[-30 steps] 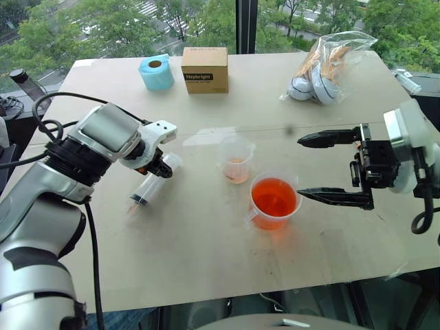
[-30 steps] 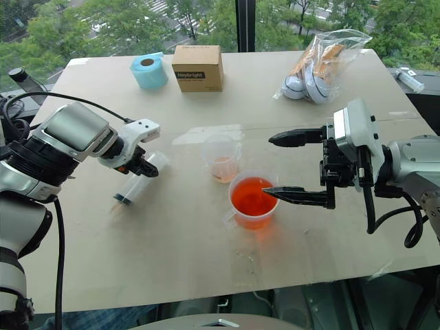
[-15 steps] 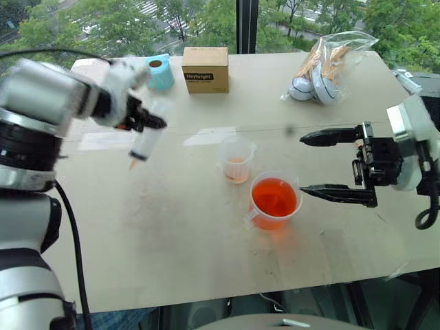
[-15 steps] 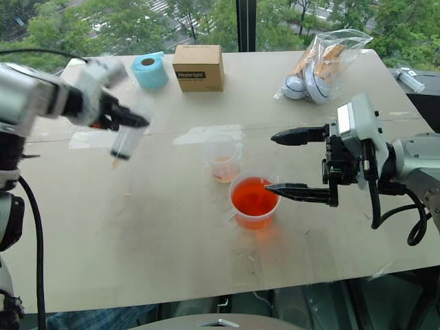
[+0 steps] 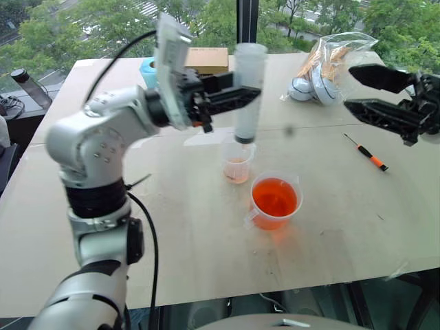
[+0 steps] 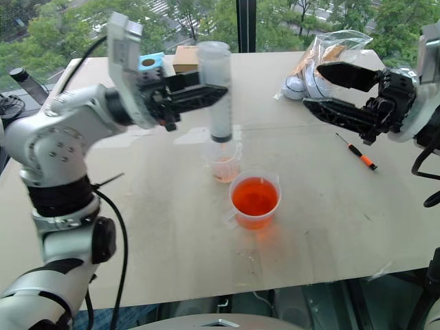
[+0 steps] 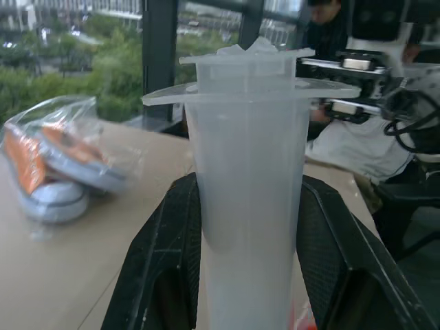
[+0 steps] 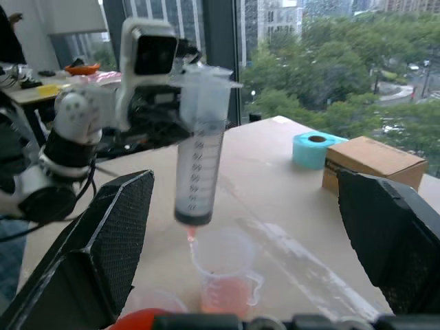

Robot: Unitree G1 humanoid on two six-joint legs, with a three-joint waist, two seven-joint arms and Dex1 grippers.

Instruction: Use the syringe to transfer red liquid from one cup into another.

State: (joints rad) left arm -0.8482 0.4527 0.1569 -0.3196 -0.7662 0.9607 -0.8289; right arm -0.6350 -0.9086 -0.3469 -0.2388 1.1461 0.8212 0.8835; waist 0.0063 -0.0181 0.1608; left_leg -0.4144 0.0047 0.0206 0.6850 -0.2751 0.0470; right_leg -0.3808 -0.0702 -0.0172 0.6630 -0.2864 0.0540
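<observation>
My left gripper [image 5: 242, 96] is shut on the barrel of the clear syringe [image 5: 248, 89], which it holds upright with the flanged end up and the tip down. In the left wrist view both black fingers [image 7: 165, 261] press the syringe [image 7: 249, 206] from either side. The tip hangs just above the smaller narrow cup [image 5: 237, 162], which holds a little red liquid. In front of that cup stands the wider handled cup [image 5: 274, 201], filled with red liquid [image 5: 274, 196]. My right gripper [image 5: 352, 88] is open, raised at the right, apart from the syringe.
A small orange-handled screwdriver [image 5: 367, 152] lies on the table at the right. At the back are a plastic bag of items [image 5: 328, 63], a brown box [image 5: 206, 59] and a blue roll [image 5: 147, 66]. Beyond the table [image 5: 172, 234] is a window.
My left arm lifted the syringe off the table, swung it right and turned it upright over the smaller cup. My right gripper rose and drew back to the right, still open.
</observation>
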